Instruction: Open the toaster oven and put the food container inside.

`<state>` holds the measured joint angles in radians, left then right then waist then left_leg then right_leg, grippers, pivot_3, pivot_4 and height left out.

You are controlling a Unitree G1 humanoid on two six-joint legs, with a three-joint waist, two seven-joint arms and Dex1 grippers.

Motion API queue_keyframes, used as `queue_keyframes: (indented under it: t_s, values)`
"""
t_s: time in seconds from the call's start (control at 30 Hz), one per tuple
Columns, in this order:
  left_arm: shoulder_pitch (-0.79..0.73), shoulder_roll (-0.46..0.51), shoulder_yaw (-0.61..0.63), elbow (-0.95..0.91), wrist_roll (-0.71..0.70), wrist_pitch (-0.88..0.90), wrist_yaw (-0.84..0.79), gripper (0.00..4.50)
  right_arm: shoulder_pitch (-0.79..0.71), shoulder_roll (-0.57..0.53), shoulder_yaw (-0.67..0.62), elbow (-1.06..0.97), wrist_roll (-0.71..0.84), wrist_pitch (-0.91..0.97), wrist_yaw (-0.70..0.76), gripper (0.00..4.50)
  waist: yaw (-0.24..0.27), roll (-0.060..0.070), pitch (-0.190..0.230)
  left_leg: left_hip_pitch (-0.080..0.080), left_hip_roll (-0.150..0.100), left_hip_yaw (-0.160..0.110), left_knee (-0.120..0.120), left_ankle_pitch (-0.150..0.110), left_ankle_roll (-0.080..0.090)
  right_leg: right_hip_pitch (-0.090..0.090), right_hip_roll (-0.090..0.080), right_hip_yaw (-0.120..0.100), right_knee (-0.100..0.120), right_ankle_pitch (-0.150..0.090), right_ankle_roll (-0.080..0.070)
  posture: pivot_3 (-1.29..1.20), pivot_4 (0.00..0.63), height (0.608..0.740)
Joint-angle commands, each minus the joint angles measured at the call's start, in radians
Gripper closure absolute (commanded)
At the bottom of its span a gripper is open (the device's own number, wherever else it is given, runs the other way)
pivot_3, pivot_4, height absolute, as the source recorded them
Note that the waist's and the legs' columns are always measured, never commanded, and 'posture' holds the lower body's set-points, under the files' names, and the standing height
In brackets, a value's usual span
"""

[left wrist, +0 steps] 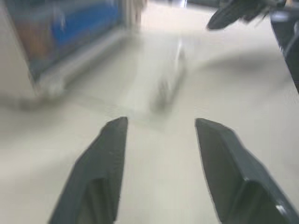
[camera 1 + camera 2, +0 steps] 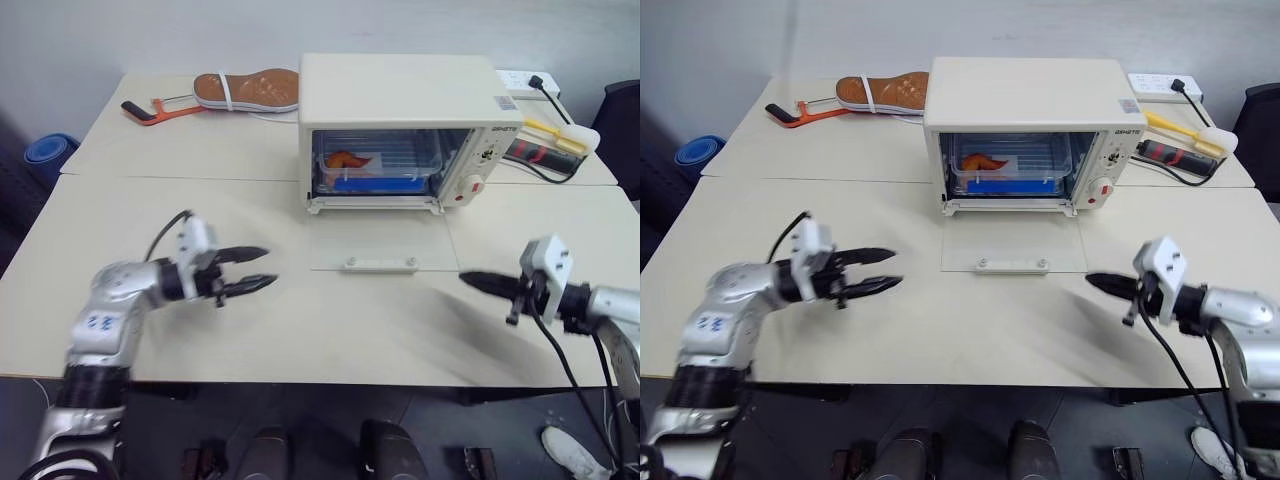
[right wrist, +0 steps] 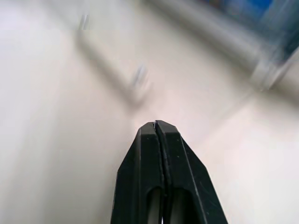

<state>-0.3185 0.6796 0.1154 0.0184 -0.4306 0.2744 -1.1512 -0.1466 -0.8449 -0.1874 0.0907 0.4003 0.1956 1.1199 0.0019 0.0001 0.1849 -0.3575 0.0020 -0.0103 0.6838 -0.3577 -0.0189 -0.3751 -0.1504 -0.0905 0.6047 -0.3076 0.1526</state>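
I log: food container (image 2: 378,168) inside toaster oven (image 2: 400,100) (door down flat); left gripper (image 2: 262,270) spread wide, right gripper (image 2: 468,280) pinched closed, both empty.

You can see a short dark brand word printed at the top of the toaster oven (image 2: 1025,130)'s right-hand control panel, but its letters are too small to read for certain. A small pale sticker sits on the oven's top near its right front corner, and its print cannot be made out. Small markings ring the knobs on that panel, also unreadable.
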Motion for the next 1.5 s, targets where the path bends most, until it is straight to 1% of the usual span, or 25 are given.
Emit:
queue_keyframes:
  t_s: [0.03,0.1,0.13,0.23,0.33,0.4,0.47,0.53,0.63,0.73,0.8,0.87,0.97,1.03,1.07,1.1,1.13,1.17,1.2,1.27,1.3,1.4,1.5]
  values:
    - [0.020,0.031,0.052,-0.013,-0.054,0.005,-0.039,0.70,-0.019,0.014,0.012,0.081,-0.042,-0.098,0.020,4.50,0.006,0.000,0.000,0.000,0.000,0.000,0.000,0.000,0.001,0.000,0.000,0.000,0.000,0.001,0.000,0.00,0.150,0.740]
    - [0.018,0.023,0.075,-0.040,-0.085,0.031,-0.016,0.13,-0.056,0.055,0.032,0.153,-0.068,-0.146,-0.006,4.50,0.007,0.000,0.000,0.001,0.000,0.000,0.000,0.000,0.001,0.001,0.000,0.001,0.001,0.001,0.000,0.00,0.150,0.740]
    - [0.011,0.010,0.084,-0.057,-0.100,0.044,0.007,0.02,-0.081,0.086,0.040,0.185,-0.073,-0.160,-0.021,4.50,0.006,0.000,0.000,0.001,0.000,0.000,0.000,0.000,0.001,0.000,0.000,0.001,0.001,0.001,0.000,0.00,0.150,0.740]
    - [-0.001,-0.034,0.094,-0.098,-0.129,0.063,0.069,0.02,-0.150,0.177,0.047,0.250,-0.076,-0.201,-0.066,4.50,-0.003,0.000,0.000,0.001,0.001,0.000,-0.001,0.000,0.001,0.000,0.000,0.001,0.001,0.001,0.000,0.00,0.150,0.740]
    - [-0.003,-0.071,0.105,-0.119,-0.161,0.085,0.104,0.02,-0.190,0.236,0.040,0.294,-0.073,-0.241,-0.089,4.50,-0.006,0.000,0.000,0.001,0.001,0.000,-0.001,0.000,0.000,-0.001,0.000,0.001,0.001,0.001,0.000,0.00,0.150,0.740]
    - [-0.003,-0.103,0.120,-0.139,-0.213,0.121,0.133,0.02,-0.211,0.281,0.015,0.311,-0.052,-0.274,-0.118,4.50,-0.005,0.000,0.000,0.001,0.001,0.000,-0.001,0.000,0.000,-0.001,0.000,0.000,0.001,0.001,0.000,0.00,0.150,0.740]
    - [0.000,-0.123,0.124,-0.156,-0.237,0.137,0.159,0.02,-0.220,0.308,-0.009,0.314,-0.033,-0.302,-0.138,4.50,-0.005,0.000,0.000,0.001,0.001,-0.001,-0.001,0.000,0.000,-0.001,0.000,0.000,0.001,0.001,0.000,0.00,0.150,0.740]
    - [0.003,-0.139,0.124,-0.183,-0.257,0.148,0.177,0.02,-0.221,0.332,-0.032,0.286,-0.007,-0.311,-0.160,4.50,-0.004,0.000,0.000,0.001,0.001,-0.001,-0.001,0.000,0.000,-0.001,0.000,0.001,0.001,0.001,0.000,0.00,0.150,0.740]
    - [-0.025,-0.185,0.146,-0.221,-0.312,0.180,0.257,0.02,-0.245,0.360,-0.051,0.179,0.052,-0.252,-0.204,4.50,-0.005,0.000,0.000,0.001,0.001,-0.001,-0.001,0.000,0.000,-0.001,0.000,0.001,0.001,0.001,0.000,0.00,0.150,0.740]
    - [-0.072,-0.200,0.166,-0.226,-0.335,0.193,0.312,0.02,-0.334,0.403,-0.102,0.094,0.144,-0.197,-0.295,4.50,-0.008,0.001,0.001,0.001,0.001,-0.001,0.000,0.001,0.000,-0.001,0.000,0.001,0.002,0.001,0.000,0.00,0.150,0.740]
    - [-0.111,-0.200,0.186,-0.202,-0.362,0.216,0.345,0.02,-0.414,0.415,-0.125,0.073,0.192,-0.160,-0.333,4.50,-0.009,0.002,0.001,0.001,0.001,-0.001,-0.001,0.001,-0.001,-0.001,0.000,0.001,0.002,0.001,0.000,0.00,0.150,0.740]
    - [-0.133,-0.190,0.185,-0.176,-0.356,0.216,0.347,0.02,-0.465,0.410,-0.129,0.073,0.211,-0.137,-0.335,4.50,-0.008,0.002,0.001,0.001,0.001,-0.001,-0.001,0.001,-0.001,-0.002,0.001,0.001,0.002,0.001,0.000,0.00,0.150,0.740]
    - [-0.126,-0.129,0.132,-0.150,-0.260,0.160,0.278,0.02,-0.497,0.364,-0.110,0.061,0.240,-0.055,-0.273,4.50,-0.004,0.002,0.001,0.001,0.001,-0.002,-0.003,0.001,-0.001,-0.002,0.001,0.000,0.002,0.001,0.000,0.00,0.150,0.740]
    - [-0.107,-0.087,0.105,-0.144,-0.207,0.137,0.255,0.02,-0.484,0.321,-0.086,0.047,0.234,-0.022,-0.215,4.50,-0.002,0.002,0.001,0.000,0.000,-0.002,-0.003,0.001,-0.001,-0.002,0.001,0.000,0.001,0.001,0.000,0.00,0.150,0.740]
    - [-0.082,-0.060,0.095,-0.140,-0.180,0.105,0.220,0.02,-0.449,0.279,-0.058,0.027,0.214,-0.005,-0.161,4.50,-0.002,0.002,0.001,0.000,0.000,-0.002,-0.003,0.001,0.000,-0.002,0.000,0.000,0.000,0.001,0.000,0.00,0.150,0.740]
    - [-0.050,-0.032,0.086,-0.134,-0.144,0.068,0.191,0.00,-0.400,0.229,-0.020,0.010,0.163,-0.036,-0.092,4.11,-0.002,0.002,0.001,0.000,0.000,-0.001,-0.003,0.000,0.000,-0.002,0.000,0.000,0.000,0.001,0.000,0.00,0.150,0.740]
    - [-0.027,-0.013,0.079,-0.128,-0.120,0.039,0.170,0.00,-0.366,0.193,0.007,-0.002,0.130,-0.059,-0.045,3.91,-0.002,0.002,0.001,-0.001,0.000,-0.001,-0.003,0.000,0.000,-0.002,0.000,0.000,0.000,0.001,0.000,0.00,0.150,0.740]
    - [-0.008,0.002,0.075,-0.121,-0.104,0.018,0.153,0.00,-0.330,0.159,0.030,-0.015,0.114,-0.067,0.005,3.59,-0.003,0.002,0.001,-0.001,0.000,-0.001,-0.003,0.000,0.000,-0.002,0.000,0.000,-0.001,0.001,0.000,0.00,0.150,0.740]
    - [0.032,0.021,0.074,-0.092,-0.069,-0.033,0.128,0.00,-0.287,0.143,0.027,-0.022,0.121,-0.077,0.037,3.26,-0.003,0.002,0.001,-0.001,0.000,0.000,-0.004,0.000,0.000,-0.002,0.000,0.000,-0.002,0.001,0.000,0.00,0.150,0.740]
    - [0.080,0.041,0.074,-0.046,-0.029,-0.106,0.090,0.00,-0.235,0.130,0.015,-0.032,0.144,-0.065,0.066,2.61,-0.004,0.002,0.001,0.000,0.000,0.001,-0.003,0.000,0.000,-0.002,0.001,0.000,-0.002,0.001,0.000,0.00,0.150,0.740]
    - [0.116,0.056,0.075,-0.025,-0.007,-0.149,0.062,0.00,-0.197,0.123,0.015,-0.028,0.123,-0.118,0.096,2.26,-0.006,0.002,0.001,0.000,0.000,0.001,-0.003,0.000,0.000,-0.002,0.001,0.001,-0.002,0.001,0.000,0.00,0.150,0.740]
    - [0.241,0.087,0.096,-0.011,0.019,-0.224,0.009,0.00,-0.050,0.078,0.043,-0.018,0.065,-0.287,0.264,1.17,-0.004,0.003,0.001,0.001,0.001,0.003,-0.004,0.000,0.000,-0.002,0.001,0.002,-0.001,0.001,0.000,0.00,0.150,0.740]
    - [0.309,0.088,0.121,-0.040,0.014,-0.247,0.026,0.00,-0.005,0.081,0.037,0.031,0.048,-0.354,0.291,0.17,-0.003,0.002,0.001,0.001,0.001,0.004,-0.004,-0.001,0.002,-0.002,0.001,0.002,-0.003,0.001,0.000,0.00,0.150,0.740]
